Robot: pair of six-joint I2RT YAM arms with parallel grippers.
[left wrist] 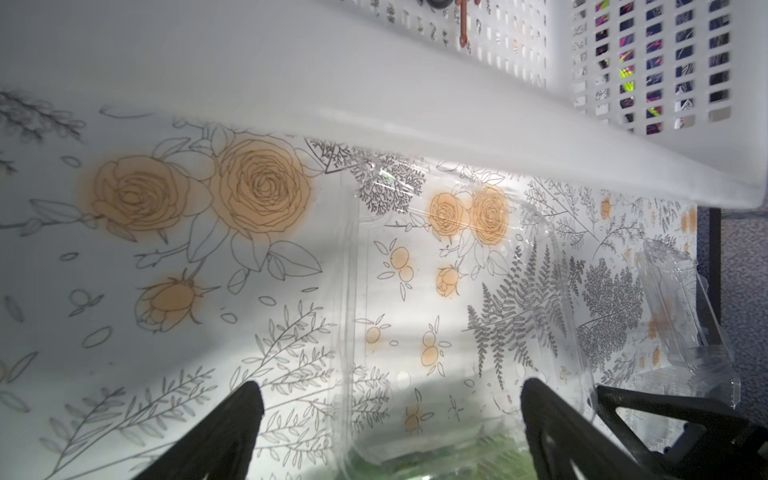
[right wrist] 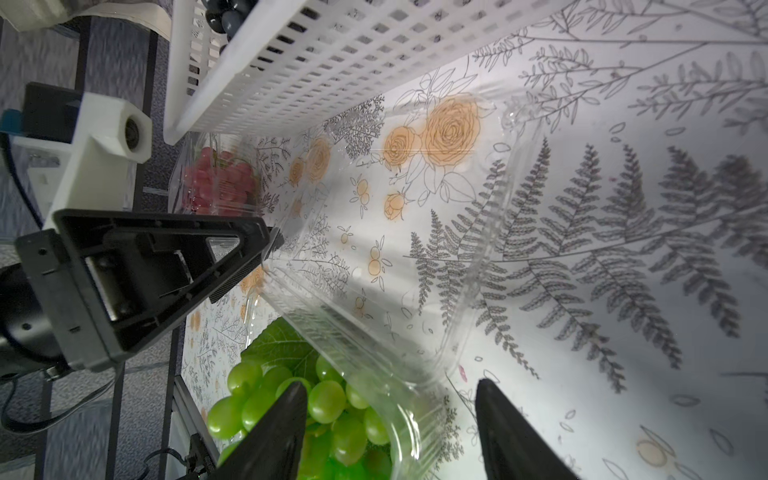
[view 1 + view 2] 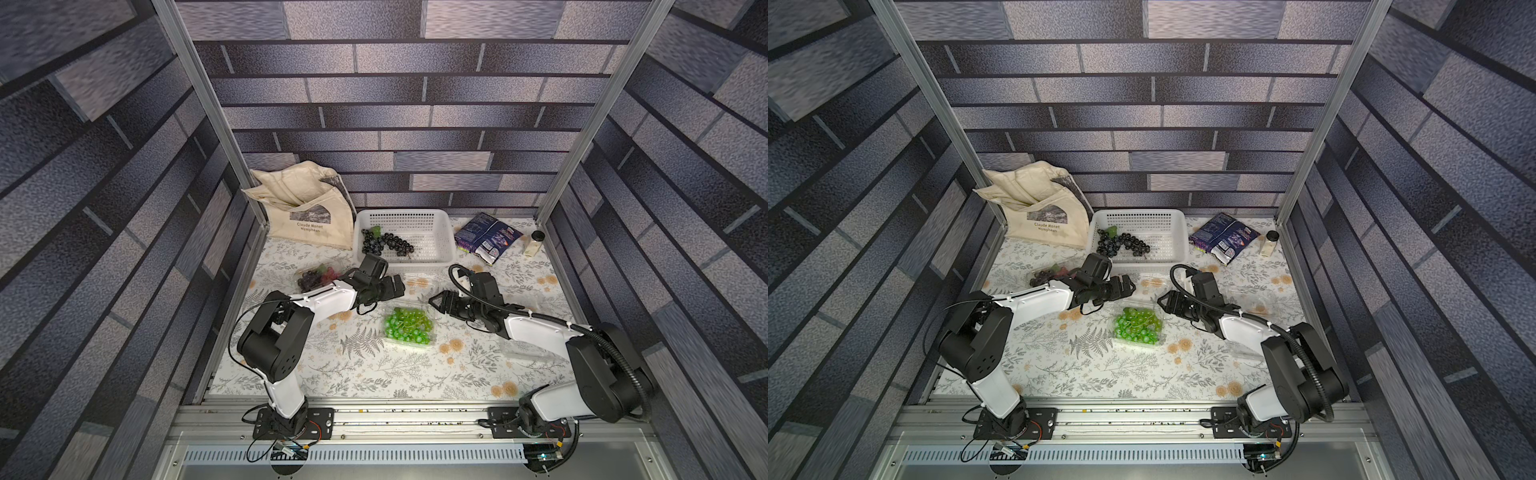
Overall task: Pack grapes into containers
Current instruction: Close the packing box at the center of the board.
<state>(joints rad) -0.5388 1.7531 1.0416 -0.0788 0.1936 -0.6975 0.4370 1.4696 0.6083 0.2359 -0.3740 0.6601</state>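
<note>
Green grapes point(image 3: 409, 326) point(image 2: 291, 399) fill a clear container point(image 3: 430, 341) at mid-table. Its open lid point(image 2: 415, 249) point(image 1: 436, 311) lies flat toward the back. My left gripper point(image 3: 398, 287) point(image 1: 390, 386) hovers open over the lid's left side. My right gripper point(image 3: 434, 300) point(image 2: 390, 384) is open at the lid's right corner, one finger over the grapes and nothing gripped. Red and dark grapes point(image 3: 316, 276) point(image 2: 220, 178) sit in a second container behind my left arm. Dark grapes point(image 3: 384, 243) lie in the white basket point(image 3: 432, 220). A third container point(image 3: 524, 352), holding nothing, lies under my right arm.
The basket stands just behind the lid and both grippers. A cream tote bag point(image 3: 307, 208) leans in the back left corner. A blue snack bag point(image 3: 486, 237) and a small jar point(image 3: 534, 243) stand at the back right.
</note>
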